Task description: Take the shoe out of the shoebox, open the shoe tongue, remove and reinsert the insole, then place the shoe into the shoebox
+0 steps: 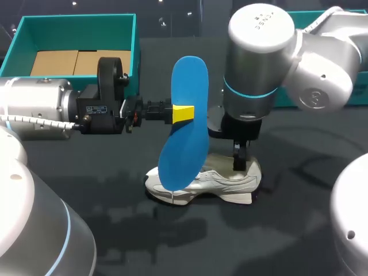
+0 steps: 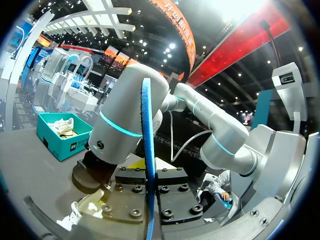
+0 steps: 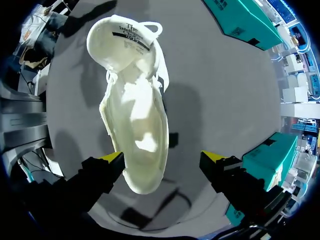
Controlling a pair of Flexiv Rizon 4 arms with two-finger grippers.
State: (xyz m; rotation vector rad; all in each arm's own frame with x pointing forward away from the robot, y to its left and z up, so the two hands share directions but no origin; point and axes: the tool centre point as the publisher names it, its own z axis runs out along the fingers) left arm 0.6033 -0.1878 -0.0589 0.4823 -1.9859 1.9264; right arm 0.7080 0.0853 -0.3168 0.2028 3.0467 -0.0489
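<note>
Insole [image 1: 183, 144] held up in the left gripper [image 1: 183, 113]; the shoe [image 1: 224, 184] lies on the table [image 1: 172, 241] under the wide-open right gripper [image 1: 240, 158].

The left gripper's yellow tips clamp the blue insole near its middle, from both faces, holding it upright above the toe of the white shoe. In the left wrist view the insole [image 2: 146, 150] stands edge-on between the finger plates. In the right wrist view the shoe's [image 3: 135, 130] heel end sits between the spread fingers of the right gripper [image 3: 165, 159], just beside one yellow tip and apart from the other. The teal shoebox [image 1: 75, 26] stands at the table's far left, well apart from the shoe.
</note>
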